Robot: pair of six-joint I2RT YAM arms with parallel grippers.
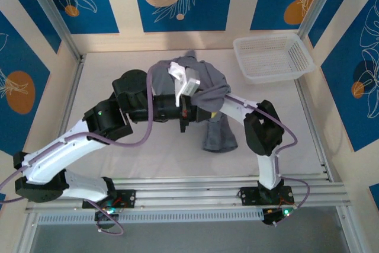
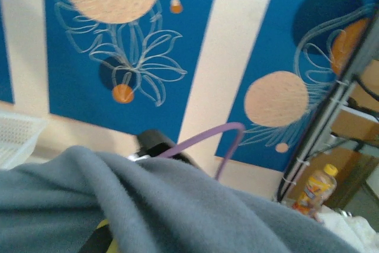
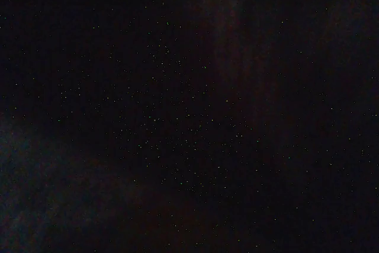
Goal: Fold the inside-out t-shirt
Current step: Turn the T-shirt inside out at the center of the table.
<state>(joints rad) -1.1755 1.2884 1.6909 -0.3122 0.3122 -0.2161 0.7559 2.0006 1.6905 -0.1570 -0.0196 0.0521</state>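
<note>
The inside-out t-shirt (image 1: 210, 90) is in the middle of the top view, a little above the centre. It is bunched in a dark grey heap over the ends of both arms, and one part of it hangs down toward the lower centre and touches the white table (image 1: 148, 155). The shirt is not spread flat and it is not folded.

The left arm (image 1: 89, 131) comes from the lower left of the frame and ends at the shirt. The left gripper (image 1: 185, 81), with its white housing, stands out of the cloth at the left side of the heap. Its claw is closed. Whether cloth is pinched inside it cannot be told, because the folds cover the fingertips. In the left wrist view the grey cloth (image 2: 177, 211) lies across the whole lower part, with a purple cable (image 2: 204, 134) rising behind it.

The right arm (image 1: 263, 131) comes from the lower right and goes under the shirt from the right side. The right gripper is under the cloth; its claw is closed too, and a grip cannot be judged. The right wrist view is almost black.

A white mesh basket (image 1: 272, 57) stands at the upper right, apart from the shirt.
</note>
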